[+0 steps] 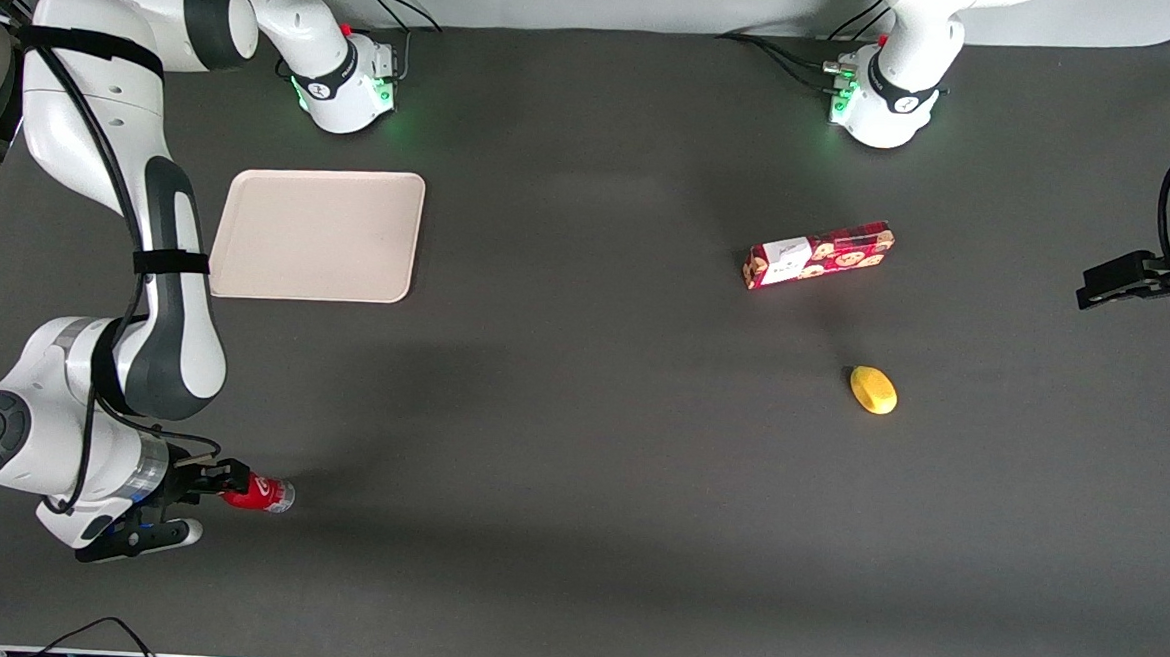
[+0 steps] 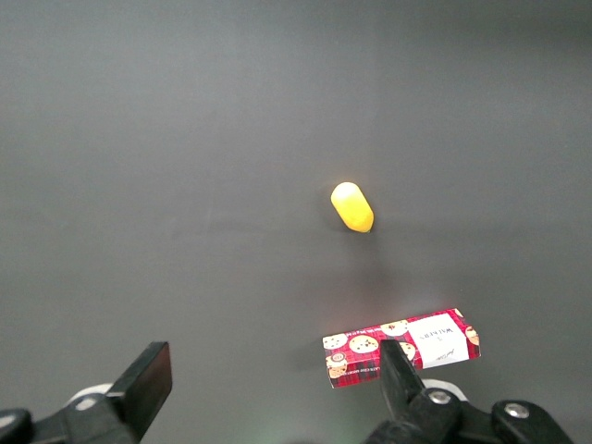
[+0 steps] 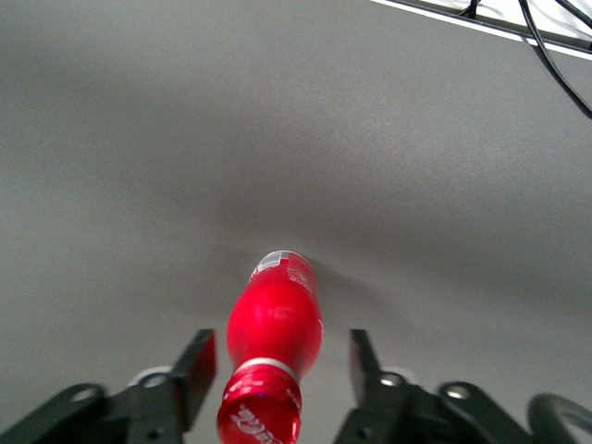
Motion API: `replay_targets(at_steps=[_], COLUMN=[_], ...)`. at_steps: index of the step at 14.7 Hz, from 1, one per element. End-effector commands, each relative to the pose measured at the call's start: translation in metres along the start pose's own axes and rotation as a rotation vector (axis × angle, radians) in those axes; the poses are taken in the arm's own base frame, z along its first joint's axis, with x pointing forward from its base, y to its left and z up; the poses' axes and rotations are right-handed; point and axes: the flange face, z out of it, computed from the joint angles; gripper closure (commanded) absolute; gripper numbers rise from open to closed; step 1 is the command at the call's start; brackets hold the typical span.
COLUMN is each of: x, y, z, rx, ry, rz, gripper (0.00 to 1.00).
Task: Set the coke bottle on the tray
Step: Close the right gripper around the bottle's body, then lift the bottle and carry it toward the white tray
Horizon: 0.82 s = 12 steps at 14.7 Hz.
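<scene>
The coke bottle (image 1: pixel 261 493) stands upright on the dark table, near the table's front edge at the working arm's end. Its red cap faces my gripper (image 1: pixel 207 500) and its silvery base points away from it. In the right wrist view the gripper (image 3: pixel 279 356) stands open, one finger on each side of the coke bottle (image 3: pixel 276 324) at its neck, with a gap on both sides. The beige tray (image 1: pixel 318 234) lies flat and holds nothing. It is farther from the front camera than the bottle, and the arm's forearm overlaps one of its edges.
A red cookie box (image 1: pixel 817 255) and a yellow oval object (image 1: pixel 873 390) lie toward the parked arm's end of the table; both show in the left wrist view too, box (image 2: pixel 400 347) and yellow object (image 2: pixel 352 206). Cables (image 3: pixel 546 28) run along the table's edge.
</scene>
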Motion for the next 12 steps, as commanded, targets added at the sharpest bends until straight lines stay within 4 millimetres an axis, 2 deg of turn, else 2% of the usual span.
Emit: replay_targets(at_steps=[1,3,4,6,7,8,10,12], x=[0.002,0.002,0.001,-0.002,-0.004,-0.008,-0.019,-0.039], y=[-0.005,-0.006,-0.009,-0.01,-0.012,-0.013,-0.016,-0.021], z=[-0.004,-0.006,-0.007,-0.019,-0.034,-0.058,-0.119,-0.167], rx=[0.004,0.006,0.008,0.017,0.024,0.031,0.047,0.067], ry=[0.001,-0.002,-0.012,-0.039,-0.048,-0.05,-0.039,-0.063], rz=[0.001,0.005,0.002,0.0,0.0,0.009,0.038,0.033], gripper=[0.71,0.93,1.0,1.0,1.0,1.0,1.0,1.0])
